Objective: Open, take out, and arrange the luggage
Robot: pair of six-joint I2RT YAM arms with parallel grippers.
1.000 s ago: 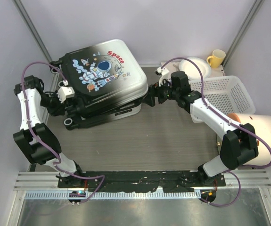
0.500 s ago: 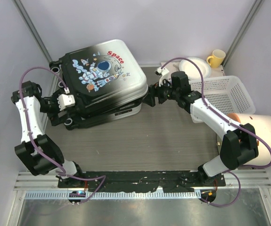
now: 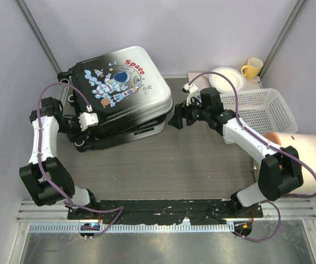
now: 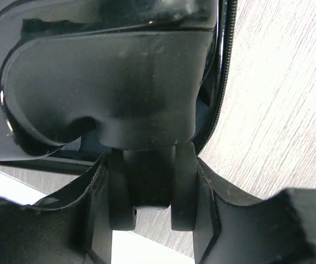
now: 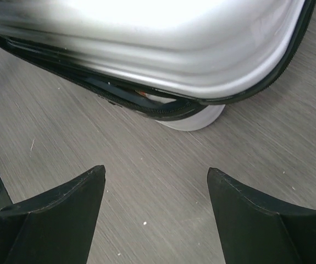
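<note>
The luggage (image 3: pixel 119 82), a hard-shell suitcase with an astronaut and red "Space" print, lies flat at the back left with its lid slightly ajar along the zip. My left gripper (image 3: pixel 81 140) is at its front left corner, shut on a black twin wheel (image 4: pixel 182 181). In the left wrist view my left gripper (image 4: pixel 149 165) has a finger pressed on each side of the wheel. My right gripper (image 3: pixel 174 121) is open and empty just off the suitcase's right corner. In the right wrist view my right gripper (image 5: pixel 155 170) is over bare table, with the silver shell (image 5: pixel 163 49) just ahead.
A white slatted basket (image 3: pixel 262 110) stands at the right. A yellow mug (image 3: pixel 251 67) and a white bowl (image 3: pixel 226 77) sit at the back right. A large white domed object (image 3: pixel 306 159) is at the right edge. The wood-grain table (image 3: pixel 190 165) lies in front of the suitcase.
My left arm has swung in and its gripper now sits at the front left wheel. My right gripper is still just off the suitcase's right edge.
</note>
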